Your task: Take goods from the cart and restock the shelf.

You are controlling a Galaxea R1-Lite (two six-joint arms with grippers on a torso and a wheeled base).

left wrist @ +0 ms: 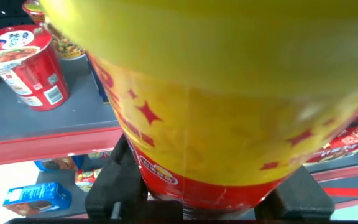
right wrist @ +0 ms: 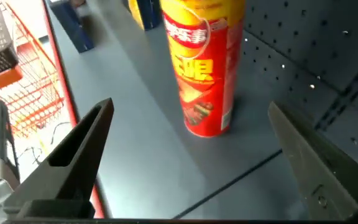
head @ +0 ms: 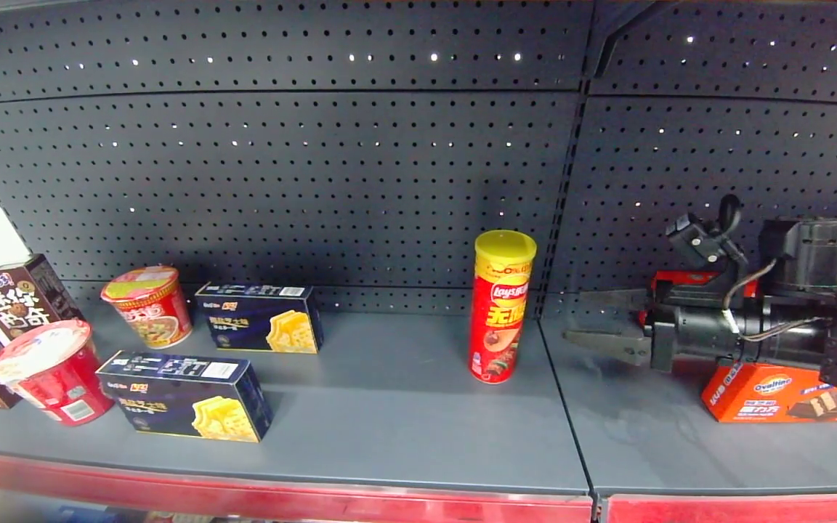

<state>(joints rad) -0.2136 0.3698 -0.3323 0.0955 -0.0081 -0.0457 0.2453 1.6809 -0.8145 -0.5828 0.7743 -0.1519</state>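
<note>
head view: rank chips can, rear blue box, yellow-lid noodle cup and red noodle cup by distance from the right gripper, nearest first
1. chips can: just left of the right gripper, midway along the shelf.
2. rear blue box: left of the can, at the back.
3. yellow-lid noodle cup: further left, beside that box.
4. red noodle cup: far left, toward the front edge.

Shelf (head: pixel 404 407) is matt grey painted metal, its backboard (head: pixel 317 181) matt perforated metal, its front lip (head: pixel 244 497) glossy red. The can (head: pixel 503 305) is glossy print under a smooth yellow plastic lid (head: pixel 505 243); boxes (head: pixel 259 317) at its 9 o'clock are glossy card. The tub (left wrist: pixel 229 93) is glossy too
</note>
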